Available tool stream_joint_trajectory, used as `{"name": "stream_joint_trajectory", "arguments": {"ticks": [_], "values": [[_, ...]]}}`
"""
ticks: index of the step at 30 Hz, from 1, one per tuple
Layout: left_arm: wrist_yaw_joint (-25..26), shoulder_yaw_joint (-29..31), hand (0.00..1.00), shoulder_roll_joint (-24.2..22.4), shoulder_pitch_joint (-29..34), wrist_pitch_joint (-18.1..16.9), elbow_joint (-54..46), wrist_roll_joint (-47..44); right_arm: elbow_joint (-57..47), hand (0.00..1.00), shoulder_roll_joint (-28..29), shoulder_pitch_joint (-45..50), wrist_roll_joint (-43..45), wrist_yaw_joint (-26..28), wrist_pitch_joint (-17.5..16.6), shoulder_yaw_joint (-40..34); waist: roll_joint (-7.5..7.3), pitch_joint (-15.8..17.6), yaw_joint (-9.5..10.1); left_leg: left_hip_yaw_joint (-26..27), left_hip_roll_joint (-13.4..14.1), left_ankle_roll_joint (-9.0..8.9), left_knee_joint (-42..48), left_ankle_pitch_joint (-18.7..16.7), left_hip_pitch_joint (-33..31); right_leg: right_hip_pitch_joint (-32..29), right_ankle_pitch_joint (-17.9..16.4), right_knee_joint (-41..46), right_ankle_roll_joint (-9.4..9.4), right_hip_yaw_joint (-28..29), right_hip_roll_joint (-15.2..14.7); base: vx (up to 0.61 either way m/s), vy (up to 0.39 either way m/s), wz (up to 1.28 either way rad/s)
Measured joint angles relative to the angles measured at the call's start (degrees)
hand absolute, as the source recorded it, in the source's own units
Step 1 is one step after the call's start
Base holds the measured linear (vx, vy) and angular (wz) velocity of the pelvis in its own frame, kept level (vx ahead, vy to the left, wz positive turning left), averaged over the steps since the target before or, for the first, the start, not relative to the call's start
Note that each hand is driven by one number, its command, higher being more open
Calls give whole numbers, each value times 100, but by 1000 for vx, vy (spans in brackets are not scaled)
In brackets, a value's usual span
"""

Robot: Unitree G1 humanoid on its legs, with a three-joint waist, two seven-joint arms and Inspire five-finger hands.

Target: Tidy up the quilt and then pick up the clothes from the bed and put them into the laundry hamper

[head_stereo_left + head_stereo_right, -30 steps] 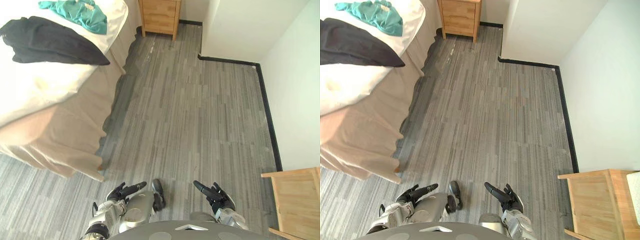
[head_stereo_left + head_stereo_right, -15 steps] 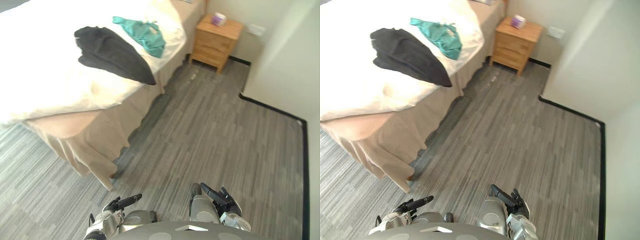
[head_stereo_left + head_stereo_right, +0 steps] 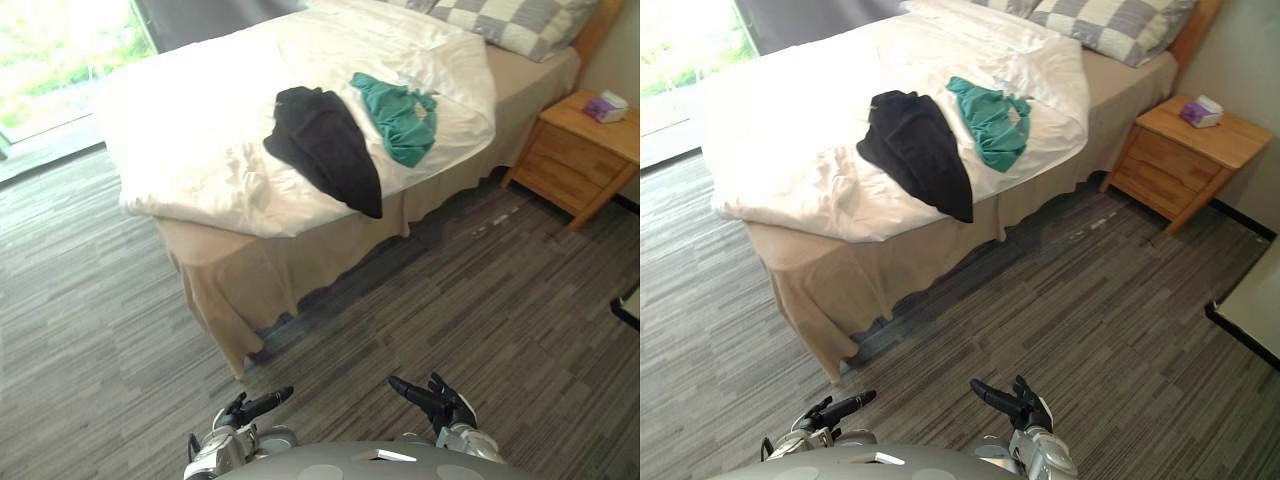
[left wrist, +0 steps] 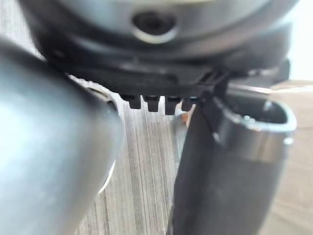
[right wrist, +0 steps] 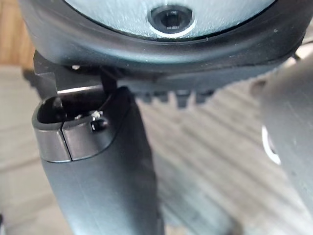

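At 12 o'clock in the head views, across the grey plank floor point(image 3: 480, 300): bed point(image 3: 260, 290) with a tan skirt, its near corner pointing toward 7 o'clock.

Spread over the top: white quilt point(image 3: 190, 150), rumpled, lower edge uneven, hanging a little over the skirt on the near side.

On the quilt, by the bed's 5 o'clock edge: black garment point(image 3: 325, 145), crumpled, one end drooping over the quilt's edge. Just beside it toward 2 o'clock: teal garment point(image 3: 395, 115), bunched, also on the quilt. Cannot tell whether the two touch or overlap.

At 1 o'clock, at the head of the bed: checkered pillows point(image 3: 520, 20). At 3 o'clock of the bed: wooden nightstand point(image 3: 575, 155), a small purple box point(image 3: 605, 105) on top. At 10 o'clock: bright window point(image 3: 60, 60).

At 6 o'clock, low over the floor and well apart from the bed: left hand point(image 3: 245, 410), fingers straight and loose, holding nothing. Beside it toward 3 o'clock: right hand point(image 3: 440, 402), fingers spread and relaxed, likewise empty.

Both garments on the bed, neither in a hand.
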Motion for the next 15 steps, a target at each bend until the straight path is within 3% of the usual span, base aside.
{"name": "stream_joint_trajectory", "arguments": {"ticks": [3, 6, 9, 11, 12, 13, 15], "values": [[-12, -106, 100, 131, -58, 33, -58, -81, -4, 100, 51, -30, -167, -1, 78, -54, -156, 139, 12, 621, -227, 321, -766, 209, 196, 151, 58, -100, 233, -414, -146, 2, 114, 79], [-6, -101, 100, 269, -59, 24, -112, -174, -2, 100, 163, -50, -257, 13, 82, -49, -328, 243, 148, 597, -479, 513, -1065, 346, 199, 210, 167, -236, 398, -601, -276, -21, 145, 44], [0, -102, 100, 305, -58, 38, -98, -179, 2, 100, 183, -132, -410, -5, 81, -19, -379, 246, 158, 520, -677, 636, -1317, 426, 248, 145, 136, -73, 425, -675, -426, 27, 127, 23], [-4, -119, 100, 347, -78, 90, -40, -146, -21, 100, 150, -186, -360, -20, 71, 10, -432, 253, 96, 292, -910, 792, -1756, 420, 439, -160, -162, 982, 621, -624, -870, 43, 124, 36], [-5, -141, 100, 363, -101, 131, -2, -142, -49, 100, 122, -192, -350, -24, 69, 6, -437, 254, 83, 250, -938, 808, -1848, 418, 496, -324, -197, 1471, 603, -509, -1015, 82, 129, 73], [-65, -255, 100, 492, -115, 166, 67, -149, -116, 100, 87, -252, -195, -31, 21, 24, -544, 284, 15, -29, -1024, 867, -1970, 477, 678, -868, -33, 3003, 463, 87, -1417, 92, 83, 75], [-92, -318, 100, 582, -120, 168, 66, -149, -98, 100, 121, -256, -103, -56, -5, 18, -575, 310, -20, -254, -1027, 982, -1971, 522, 842, -1136, -169, 3658, 444, 503, -1445, 166, -9, 78]]}}
